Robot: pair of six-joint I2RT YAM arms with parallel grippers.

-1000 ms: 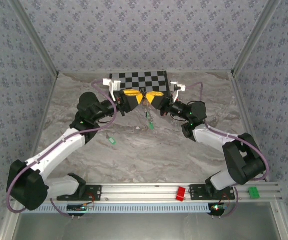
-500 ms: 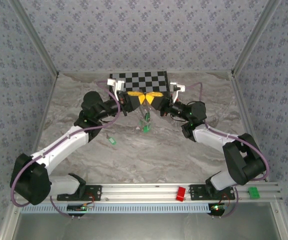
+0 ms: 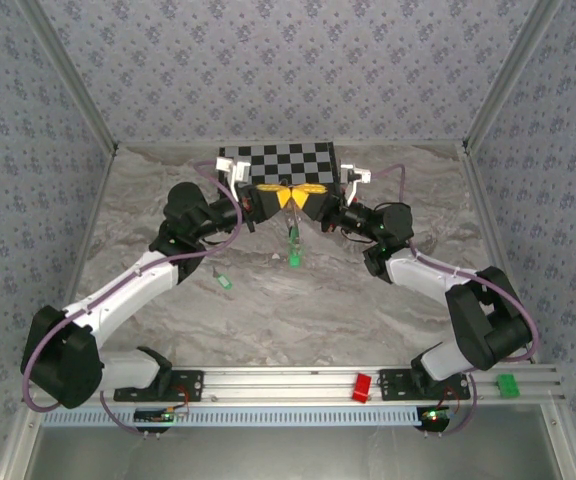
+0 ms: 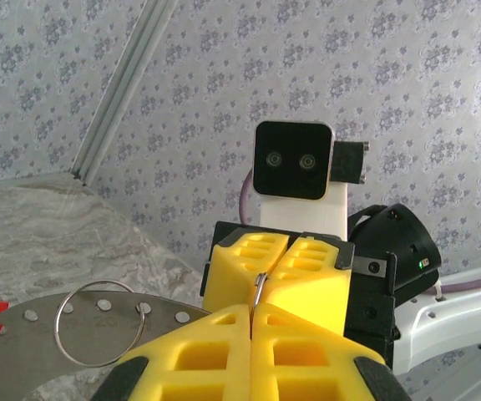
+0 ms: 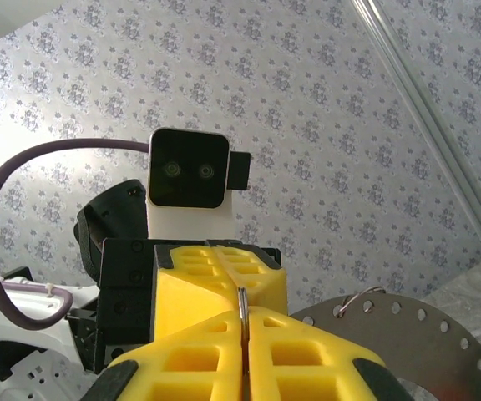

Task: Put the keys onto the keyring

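My left gripper (image 3: 283,196) and right gripper (image 3: 300,197) meet tip to tip just in front of the checkerboard block. Both are shut on the keyring (image 4: 260,289), a thin silvery hoop seen edge-on between the yellow fingers, and the keyring (image 5: 242,301) sits the same way in the right wrist view. In the left wrist view my left gripper (image 4: 250,311) faces the right gripper (image 4: 288,244). A green-headed key (image 3: 293,258) hangs below the two grippers. Another green key (image 3: 224,282) lies on the marble to the left.
The checkerboard block (image 3: 278,160) stands right behind the grippers. A grey perforated plate (image 4: 23,334) carries a loose wire ring (image 4: 98,322) through one hole. A red block (image 3: 362,387) and a green block (image 3: 508,385) sit on the front rail.
My left gripper moved right to meet the right gripper and closed on the keyring. The hanging key shifted slightly left and lower.
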